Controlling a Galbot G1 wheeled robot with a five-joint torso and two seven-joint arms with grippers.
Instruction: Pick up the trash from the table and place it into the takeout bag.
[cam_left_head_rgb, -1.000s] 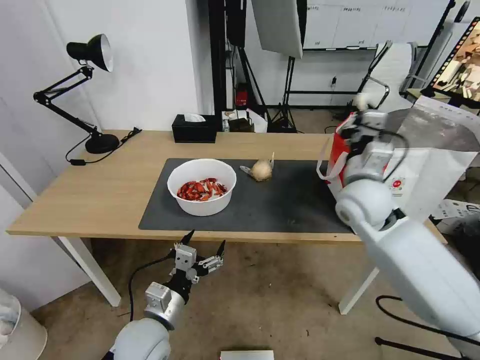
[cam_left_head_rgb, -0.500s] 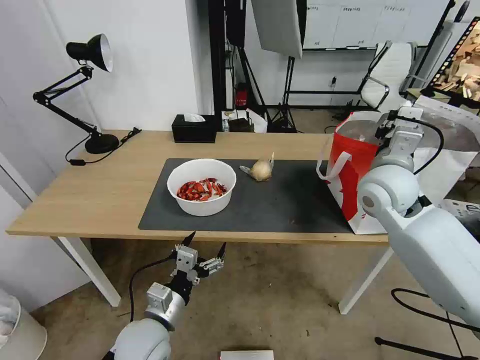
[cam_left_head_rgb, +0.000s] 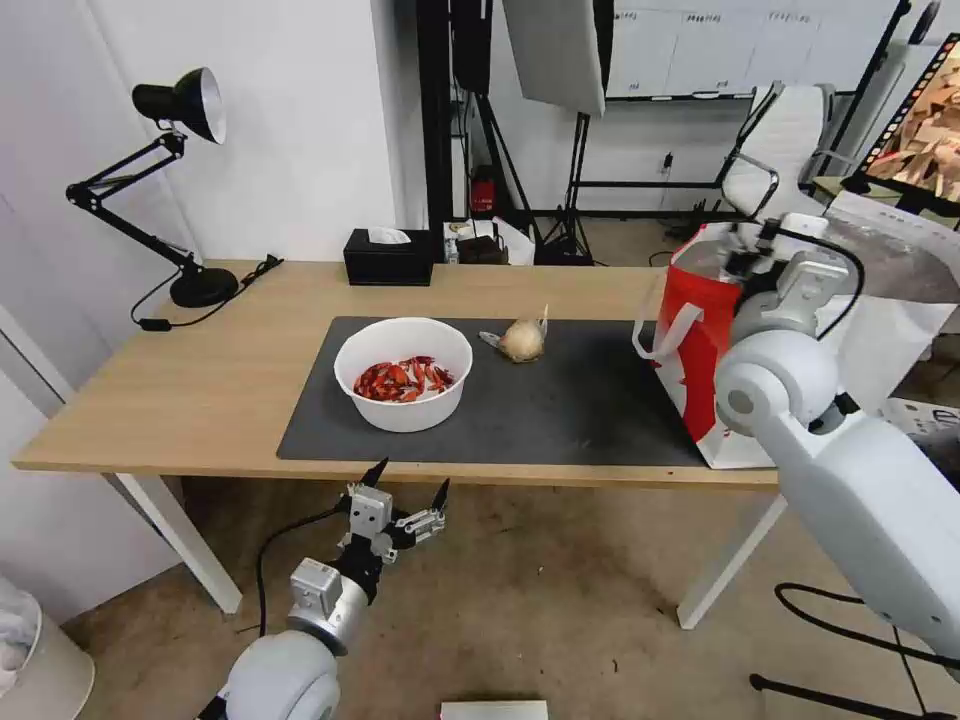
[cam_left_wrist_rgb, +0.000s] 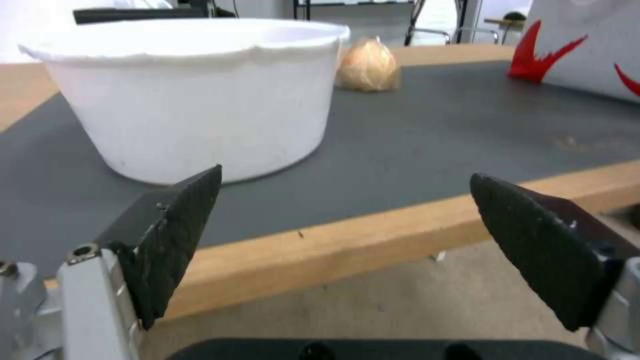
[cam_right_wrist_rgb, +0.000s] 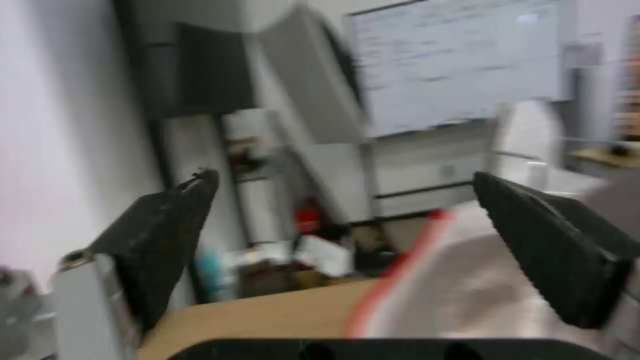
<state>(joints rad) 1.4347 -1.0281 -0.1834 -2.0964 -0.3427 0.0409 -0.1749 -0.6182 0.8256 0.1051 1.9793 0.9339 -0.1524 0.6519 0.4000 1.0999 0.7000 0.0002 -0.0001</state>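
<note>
Right gripper (cam_left_head_rgb: 745, 245) hangs over the takeout bag's (cam_left_head_rgb: 700, 330) open mouth, empty. Left gripper (cam_left_head_rgb: 405, 490) waits just in front of the table (cam_left_head_rgb: 200, 380) edge, spread; beyond it sits the bowl (cam_left_head_rgb: 403, 373), then the tan ball (cam_left_head_rgb: 522, 340).

From the left wrist, the bowl (cam_left_wrist_rgb: 193, 95) looks thin and light, best pinched at the rim; the mat (cam_left_wrist_rgb: 433, 125) should resist sliding.

From the right wrist, spread fingers (cam_right_wrist_rgb: 167, 235) frame foil lining (cam_right_wrist_rgb: 480, 295) and office clutter.

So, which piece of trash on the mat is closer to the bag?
The tan ball. It lies between the white bowl and the bag; the bowl sits farther left.
</note>
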